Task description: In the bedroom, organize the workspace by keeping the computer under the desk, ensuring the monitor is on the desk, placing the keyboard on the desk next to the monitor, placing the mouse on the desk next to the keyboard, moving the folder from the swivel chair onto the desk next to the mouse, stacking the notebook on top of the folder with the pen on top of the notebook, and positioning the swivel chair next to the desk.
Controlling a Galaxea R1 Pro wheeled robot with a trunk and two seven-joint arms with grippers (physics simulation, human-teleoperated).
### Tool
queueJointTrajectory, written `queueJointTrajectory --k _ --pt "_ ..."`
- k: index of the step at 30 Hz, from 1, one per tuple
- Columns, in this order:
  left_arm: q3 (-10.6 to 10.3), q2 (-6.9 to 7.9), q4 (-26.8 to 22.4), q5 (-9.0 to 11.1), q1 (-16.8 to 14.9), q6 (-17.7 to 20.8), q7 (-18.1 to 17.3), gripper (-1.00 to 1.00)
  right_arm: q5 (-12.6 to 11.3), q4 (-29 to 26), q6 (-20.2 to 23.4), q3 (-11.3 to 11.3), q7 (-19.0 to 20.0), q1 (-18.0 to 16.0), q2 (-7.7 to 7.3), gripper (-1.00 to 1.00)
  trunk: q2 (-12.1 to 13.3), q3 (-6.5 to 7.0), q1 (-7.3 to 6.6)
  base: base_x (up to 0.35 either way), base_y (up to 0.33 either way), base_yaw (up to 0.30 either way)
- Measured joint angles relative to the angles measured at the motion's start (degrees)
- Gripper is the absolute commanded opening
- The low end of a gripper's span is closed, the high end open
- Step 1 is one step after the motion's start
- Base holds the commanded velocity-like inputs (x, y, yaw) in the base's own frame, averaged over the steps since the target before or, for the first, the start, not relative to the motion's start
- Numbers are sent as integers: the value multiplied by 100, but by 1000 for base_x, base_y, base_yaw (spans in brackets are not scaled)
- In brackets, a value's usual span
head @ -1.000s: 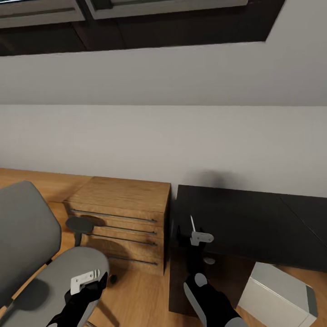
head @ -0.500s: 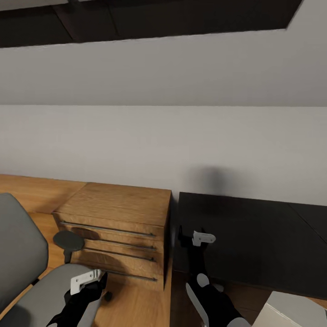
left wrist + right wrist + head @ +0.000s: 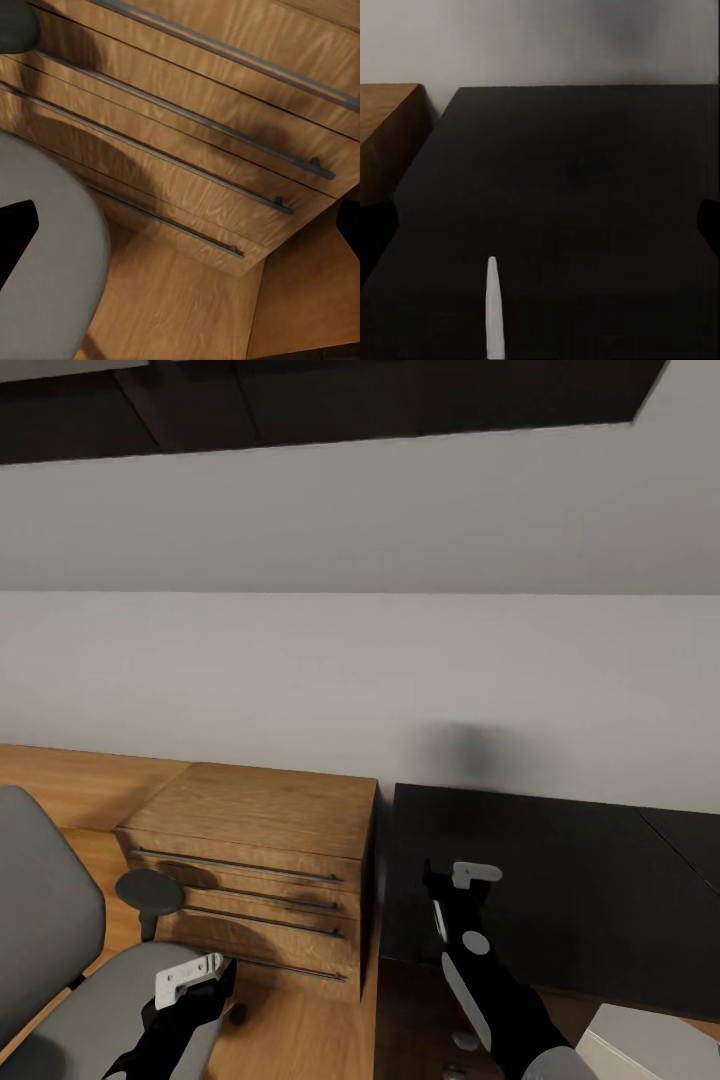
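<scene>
Seen from the head camera: a pale wall ahead, wooden floor below. At lower left, the swivel chair, grey back and seat, with the left gripper hovering just over the seat's front edge; how far its fingers are spread cannot be told. Just beyond, a light wooden dresser with long bar handles, standing directly beside the left end of the glossy black desk. Over that end of the desk, the right gripper, raised above the bare black top. In the right wrist camera, the pen, a thin pale stick, pointing forward from between the dark fingers over the desk surface, not gripped, the fingers wide open and well clear of it on both sides. At the lower right corner of the head view, the top of the light-grey computer on the floor, just in front of the desk.
</scene>
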Motion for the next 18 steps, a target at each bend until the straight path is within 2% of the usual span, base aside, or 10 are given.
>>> queueJointTrajectory --k 3,5,18 --pt "0 0 2 -3 0 0 0 100 1 -142 501 -114 11 -1 -13 100 0 0 0 0 0 0" --pt "-2 0 9 -3 0 0 0 100 2 -179 673 -134 15 -1 -14 100 0 0 0 0 0 0" --pt "-15 0 20 -6 0 0 0 100 -8 -274 1481 -149 19 -2 0 100 0 0 0 0 0 0"
